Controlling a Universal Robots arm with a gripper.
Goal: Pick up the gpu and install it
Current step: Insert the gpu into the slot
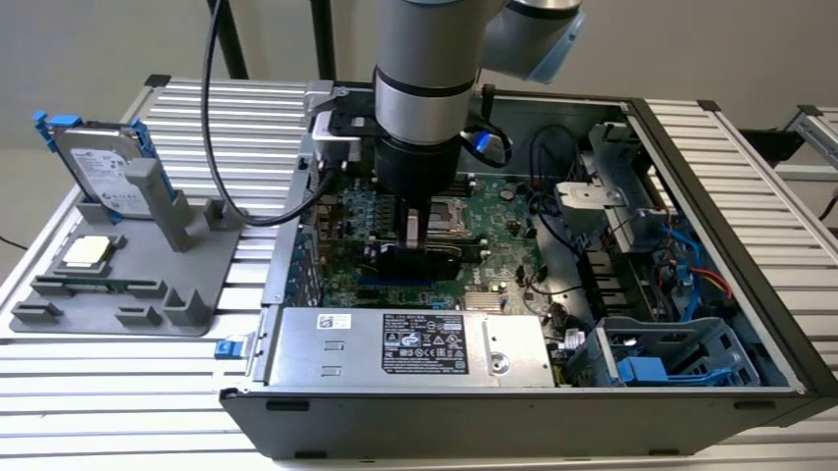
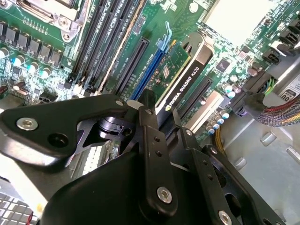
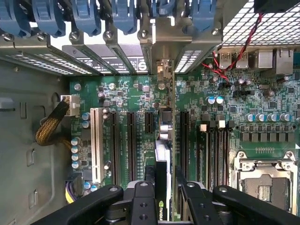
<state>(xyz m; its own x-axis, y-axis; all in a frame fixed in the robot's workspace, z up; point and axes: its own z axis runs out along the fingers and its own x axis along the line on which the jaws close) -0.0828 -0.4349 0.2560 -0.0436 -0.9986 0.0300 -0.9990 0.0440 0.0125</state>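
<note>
Over at 9 o'clock sits the drive stand [image 1: 125,285]. Mid-case, the gripper [image 1: 416,235] has its fingers clamped on the gpu [image 2: 180,77], held edge-down over the motherboard [image 3: 122,93] slots. I'd keep it square to the slot.

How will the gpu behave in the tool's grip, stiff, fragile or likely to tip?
The gpu is a thin board with a cooler block, so probably stiff and light. Standing on edge over the motherboard slots, held between the tool's fingers, it could tilt. Its exposed circuitry looks fragile.
</note>
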